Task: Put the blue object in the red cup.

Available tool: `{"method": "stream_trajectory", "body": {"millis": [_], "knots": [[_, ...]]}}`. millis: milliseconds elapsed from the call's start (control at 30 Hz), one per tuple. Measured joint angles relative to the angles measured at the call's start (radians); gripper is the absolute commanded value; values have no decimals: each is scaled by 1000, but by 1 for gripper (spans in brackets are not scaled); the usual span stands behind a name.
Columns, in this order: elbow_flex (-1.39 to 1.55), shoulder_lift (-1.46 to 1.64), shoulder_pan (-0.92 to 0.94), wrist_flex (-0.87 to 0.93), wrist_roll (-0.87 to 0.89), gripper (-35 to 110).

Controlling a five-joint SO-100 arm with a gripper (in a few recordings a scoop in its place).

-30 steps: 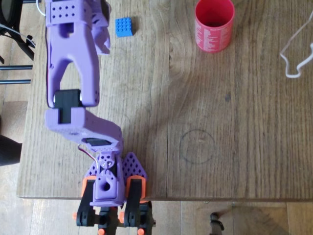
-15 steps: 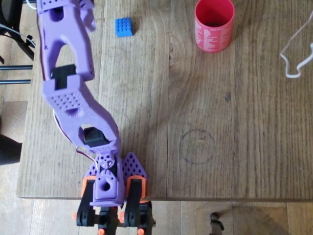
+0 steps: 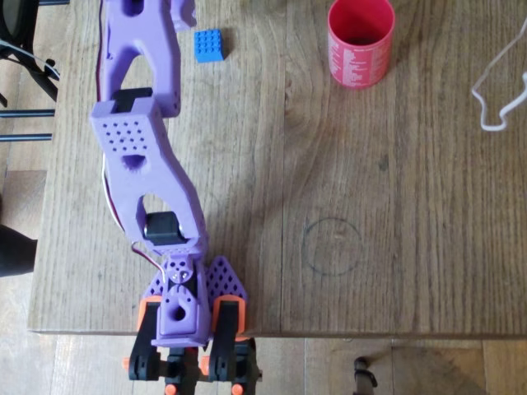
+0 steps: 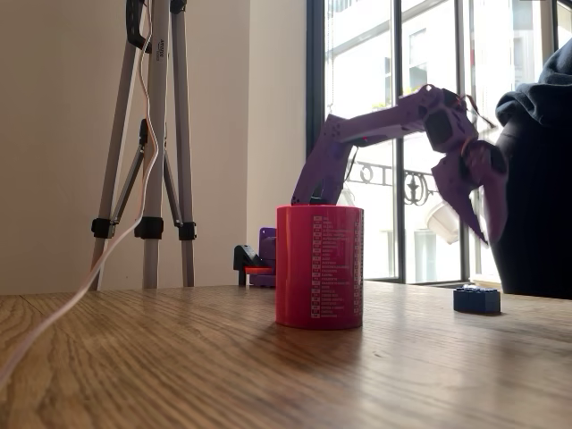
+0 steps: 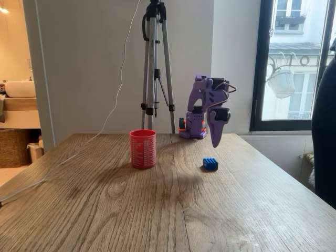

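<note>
In the overhead view the gripper (image 3: 183,10) hangs at the top edge, at about ten o'clock from the brick (image 3: 208,45). The fixed views show it raised well above the table (image 5: 157,210), tips down; whether the jaws are parted I cannot tell. The brick lies flat on the wood, apart from the cup (image 3: 360,43) at its three o'clock. To grasp well, centre over the brick, spread the jaws wider than it, descend straight and close on opposite sides.
</note>
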Motion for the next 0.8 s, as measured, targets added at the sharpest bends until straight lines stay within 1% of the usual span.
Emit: {"method": "stream_trajectory", "body": {"millis": [200,333,367,433,533,633,800], "knots": [[-71,-71,17,61,-35,0],[-92,-83,38,48,-64,1],[-97,-87,43,41,-64,5],[-103,-94,51,38,-64,39],[-107,-94,52,46,-58,46],[-120,-94,51,127,-54,54],[-121,-103,37,247,-43,55]]}}
